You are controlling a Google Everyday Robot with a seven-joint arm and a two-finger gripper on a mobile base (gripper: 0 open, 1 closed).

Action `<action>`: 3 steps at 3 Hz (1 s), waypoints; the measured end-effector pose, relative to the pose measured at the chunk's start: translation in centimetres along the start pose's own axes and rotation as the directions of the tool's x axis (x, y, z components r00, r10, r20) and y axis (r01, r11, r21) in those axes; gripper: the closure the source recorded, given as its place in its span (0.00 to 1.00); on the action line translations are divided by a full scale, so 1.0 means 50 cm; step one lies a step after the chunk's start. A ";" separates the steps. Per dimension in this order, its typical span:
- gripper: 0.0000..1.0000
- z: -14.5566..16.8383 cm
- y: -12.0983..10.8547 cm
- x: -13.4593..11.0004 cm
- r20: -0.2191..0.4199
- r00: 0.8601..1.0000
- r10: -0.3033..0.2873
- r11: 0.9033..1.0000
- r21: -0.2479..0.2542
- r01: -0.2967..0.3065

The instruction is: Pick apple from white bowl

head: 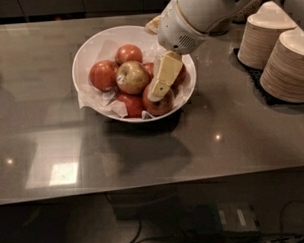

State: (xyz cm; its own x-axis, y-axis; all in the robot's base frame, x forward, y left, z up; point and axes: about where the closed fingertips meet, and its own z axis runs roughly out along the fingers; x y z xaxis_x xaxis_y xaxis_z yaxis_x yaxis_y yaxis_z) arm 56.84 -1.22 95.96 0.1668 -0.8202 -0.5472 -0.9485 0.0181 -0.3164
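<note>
The white bowl stands on the grey counter, lined with crumpled white paper and holding several apples. The palest apple, yellow-green with a reddish blush, lies in the middle on top of the pile. Deep red apples lie around it: one behind, one to the left, one in front. My gripper hangs from the white arm over the right half of the bowl, just right of the pale apple. Its cream tip lies over the front-right red apple and hides part of it.
Two stacks of beige paper bowls stand on a dark mat at the right. The counter has a front edge near the bottom, with cables and a box on the floor below.
</note>
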 end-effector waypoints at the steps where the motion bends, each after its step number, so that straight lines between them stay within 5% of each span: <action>1: 0.05 0.082 -0.110 -0.029 0.001 1.000 -0.028 0.999 -0.045 0.028; 3: 0.00 0.086 -0.116 -0.037 0.003 0.999 -0.035 0.998 -0.047 0.035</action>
State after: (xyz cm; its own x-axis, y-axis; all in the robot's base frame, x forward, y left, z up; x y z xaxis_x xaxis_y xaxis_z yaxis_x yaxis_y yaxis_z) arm 63.17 2.68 95.47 0.2004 -0.8189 -0.5379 -0.9537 -0.0373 -0.2985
